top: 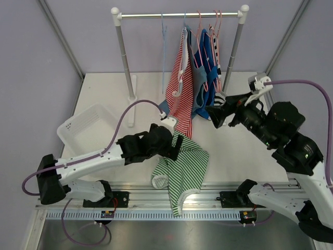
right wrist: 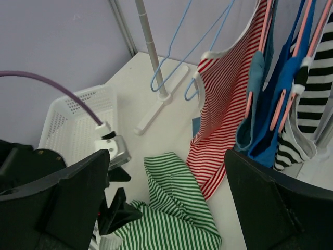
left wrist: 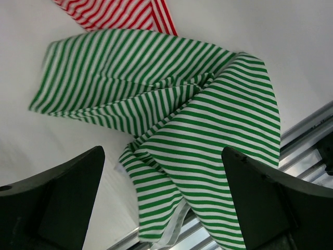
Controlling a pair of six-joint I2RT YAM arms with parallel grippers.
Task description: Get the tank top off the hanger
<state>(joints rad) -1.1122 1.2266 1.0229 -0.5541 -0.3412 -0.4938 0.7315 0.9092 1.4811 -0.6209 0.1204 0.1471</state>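
Metal rail (top: 208, 200): It runs along the near edge of the table (top: 239, 151). It is shiny, with ribs along it. A corner of cloth hides a bit of it.
Green striped tank top (left wrist: 171, 104): It is off the hanger and lies on the table, close to me. The cloth is soft and thin, with green and white stripes, and it lies bunched in folds. From above, the left arm covers its far end. I cannot tell which end has the straps. Its long side runs from far to near, and the near end hangs over the rail.
Left gripper (top: 176, 147): I see it just above the far end of the green top. Its two dark fingers are wide apart, with nothing held. The wrist view cuts them off at the bottom.
Basket (top: 88, 130): White plastic with small holes, on the left side of the table.
Right gripper (top: 214, 115): Its fingers are wide apart too and hold nothing. It points at the hanging clothes, close to them.
Hanging clothes: A red striped top (top: 182, 94), a blue top (top: 200, 78) and a black and white striped top (right wrist: 312, 104) hang close together and hide parts of each other.
Blue hanger (top: 163, 47): Thin wire with nothing on it, left of the red top.
Rack (top: 179, 15): A grey bar on two poles at the far end.
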